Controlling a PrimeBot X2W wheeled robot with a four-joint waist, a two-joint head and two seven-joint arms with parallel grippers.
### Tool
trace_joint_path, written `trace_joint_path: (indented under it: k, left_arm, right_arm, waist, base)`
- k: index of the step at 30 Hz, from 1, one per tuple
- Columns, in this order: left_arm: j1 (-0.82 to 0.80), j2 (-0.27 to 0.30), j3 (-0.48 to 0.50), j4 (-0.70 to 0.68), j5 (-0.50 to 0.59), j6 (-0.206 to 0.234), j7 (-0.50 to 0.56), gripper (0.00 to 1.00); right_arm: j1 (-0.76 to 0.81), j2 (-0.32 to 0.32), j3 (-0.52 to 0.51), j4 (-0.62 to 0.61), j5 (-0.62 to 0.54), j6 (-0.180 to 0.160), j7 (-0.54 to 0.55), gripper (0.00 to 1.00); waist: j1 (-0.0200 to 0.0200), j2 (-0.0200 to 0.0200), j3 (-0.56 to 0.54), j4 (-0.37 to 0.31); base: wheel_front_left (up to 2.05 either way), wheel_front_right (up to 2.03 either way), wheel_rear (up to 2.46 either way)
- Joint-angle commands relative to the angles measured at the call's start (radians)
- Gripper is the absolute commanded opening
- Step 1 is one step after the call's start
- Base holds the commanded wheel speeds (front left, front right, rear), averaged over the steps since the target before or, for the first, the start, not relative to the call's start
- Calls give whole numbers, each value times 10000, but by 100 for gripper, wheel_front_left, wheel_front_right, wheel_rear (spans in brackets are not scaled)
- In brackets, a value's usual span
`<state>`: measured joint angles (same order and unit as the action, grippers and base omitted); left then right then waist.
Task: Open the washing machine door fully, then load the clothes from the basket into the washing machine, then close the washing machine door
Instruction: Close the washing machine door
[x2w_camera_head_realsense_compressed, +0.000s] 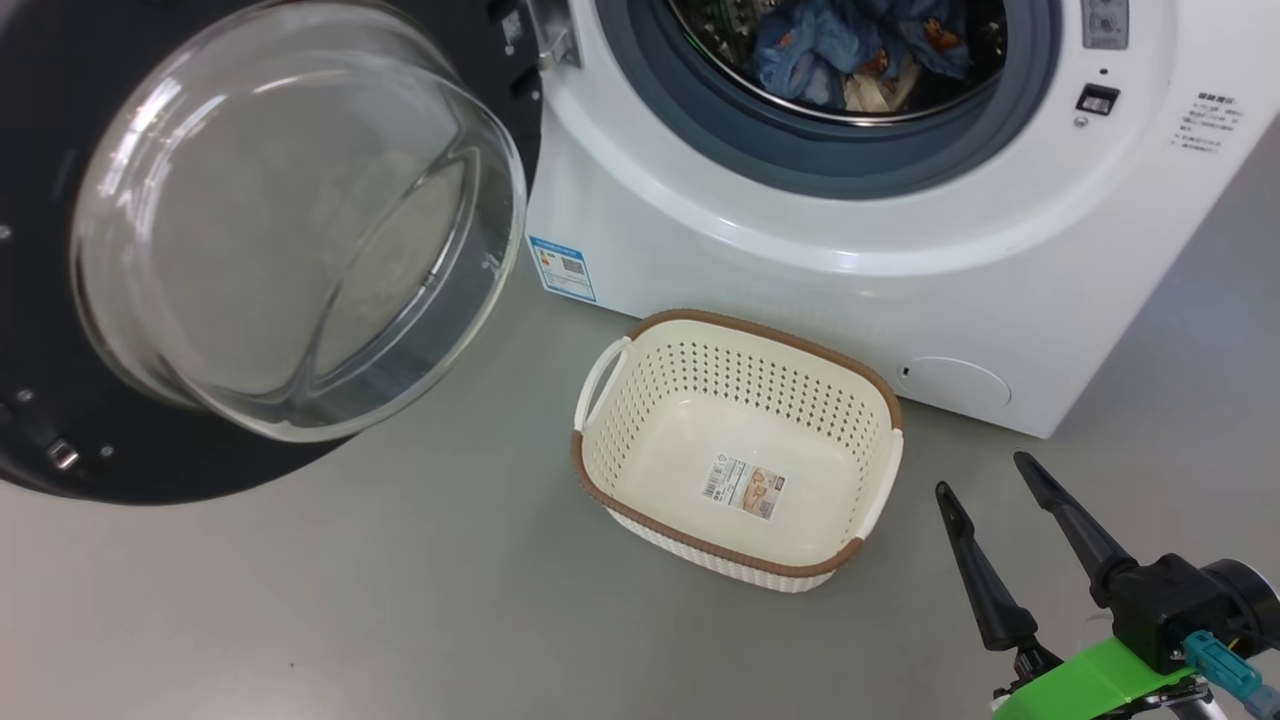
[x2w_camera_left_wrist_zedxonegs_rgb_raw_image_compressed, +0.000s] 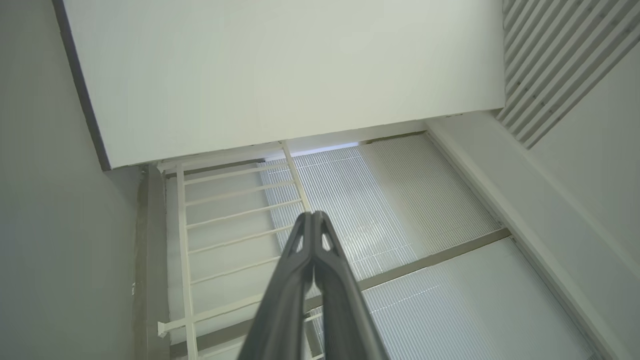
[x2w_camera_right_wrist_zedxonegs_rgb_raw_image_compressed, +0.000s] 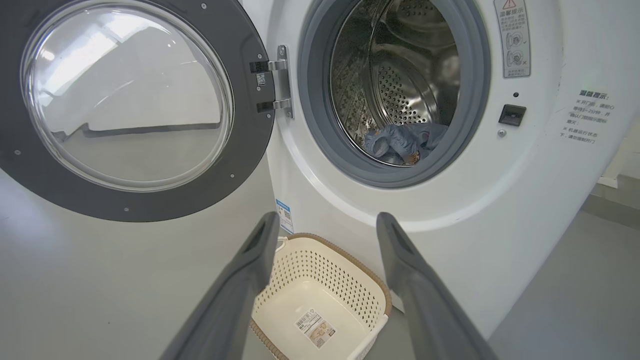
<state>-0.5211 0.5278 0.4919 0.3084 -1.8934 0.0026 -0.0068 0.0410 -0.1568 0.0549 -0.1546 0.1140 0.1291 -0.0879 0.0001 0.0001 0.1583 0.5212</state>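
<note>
- I see the washing machine door (x2w_camera_head_realsense_compressed: 290, 230) swung wide open to the left of the opening. It has a broad glossy black rim and a clear domed glass bowl bulging toward me, and it hangs on its metal hinge (x2w_camera_right_wrist_zedxonegs_rgb_raw_image_compressed: 280, 80).
- The washing machine (x2w_camera_head_realsense_compressed: 800, 260) is a white front-loader at the far right, with a grey-blue seal (x2w_camera_head_realsense_compressed: 830, 160) ringing a perforated steel drum (x2w_camera_right_wrist_zedxonegs_rgb_raw_image_compressed: 400, 90). A small blue sticker (x2w_camera_head_realsense_compressed: 562, 268) sits low on its left front.
- The clothes (x2w_camera_head_realsense_compressed: 850, 55) lie bunched at the bottom of the drum: light blue fabric with orange-brown prints, and a cream piece tucked beneath.
- The basket (x2w_camera_head_realsense_compressed: 740, 390) stands on the grey floor (x2w_camera_head_realsense_compressed: 400, 600) just in front of the machine. It is cream and perforated with a brown rim, and its label (x2w_camera_head_realsense_compressed: 745, 487) shows on the bare bottom.
- My right jaws are spread apart with nothing between them, low at the near right beside the basket.
- My left jaws are pressed together, aimed at a white railing.
</note>
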Motion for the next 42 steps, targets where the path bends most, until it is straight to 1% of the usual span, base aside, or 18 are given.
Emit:
trace_joint_path:
  k: [1,6,8,11,17,23,31,42]
  left_arm:
    - [-415,820,279,189,-103,112,159,0]
    - [-647,1294,176,1714,-106,396,562,0]
    - [-716,1403,122,2081,-101,402,728,0]
    - [-834,1463,-20,2465,-39,301,918,0]
    - [-855,1610,-684,3038,358,331,1481,0]
    - [-776,1757,-1363,3248,658,396,2335,0]
    - [-650,1884,-1772,3201,711,374,3294,0]
    - [-491,1824,-2049,2934,820,363,3770,0]
  right_arm:
    - [-181,-141,292,-324,-114,16,35,100]
    - [-344,-270,408,-456,-127,16,166,100]
    - [-394,-341,410,-502,-111,16,194,100]
    - [-465,-434,380,-577,-83,16,228,100]
    - [-584,-573,442,-676,-59,16,296,100]
    - [-649,-655,499,-778,-75,16,381,100]
    - [-716,-782,428,-895,-67,16,442,100]
    - [-829,-835,378,-906,-60,16,451,100]
  waist:
    - [-1,-1,136,-144]
    - [-1,-1,402,-399]
    - [-1,-1,522,-463]
    - [-1,-1,658,-527]
    - [-1,-1,842,-641]
    - [-1,-1,1103,-750]
    - [-1,-1,1423,-857]
    - [-1,-1,1628,-870]
  base:
    - [0,0,0]
    - [0,0,0]
    - [0,0,0]
    - [0,0,0]
    - [0,0,0]
    - [0,0,0]
    - [0,0,0]
    - [0,0,0]
